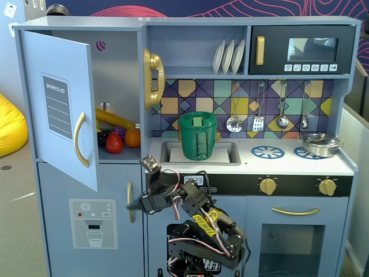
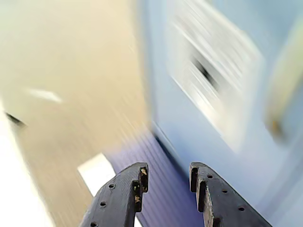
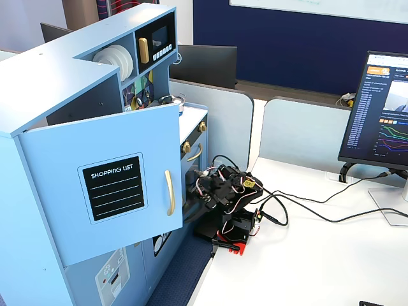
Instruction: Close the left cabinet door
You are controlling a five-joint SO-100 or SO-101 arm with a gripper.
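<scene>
**A:** Gripper (image 1: pixel 134 206) state first, please.

**B:** Parted a little and empty. In the wrist view the two dark fingers (image 2: pixel 124 194) rise from the bottom edge with a narrow gap between them and nothing in it. That view is smeared by motion blur, so fine detail is lost.

**A:** And the left cabinet door (image 1: pixel 59 107)?

**B:** Wide open. In a fixed view it swings out toward the camera, up and to the left of the gripper, not touching it. Its black shopping-list panel (image 1: pixel 56 107) and curved gold handle (image 1: pixel 81 148) face outward. In another fixed view the same door (image 3: pixel 102 197) stands out from the cabinet front, with the arm (image 3: pixel 223 194) just to its right behind its free edge.

**A:** What lies straight ahead of the fingers?

**B:** A pale blue surface with a blurred light panel (image 2: pixel 213 85), which I take for the lower door with the dispenser panel (image 1: pixel 93 224); in the first fixed view that panel sits just left of the gripper and slightly lower.

**A:** Anything behind the open door?

**B:** Toy fruit (image 1: pixel 118 140) on the shelf, above the gripper.
</scene>
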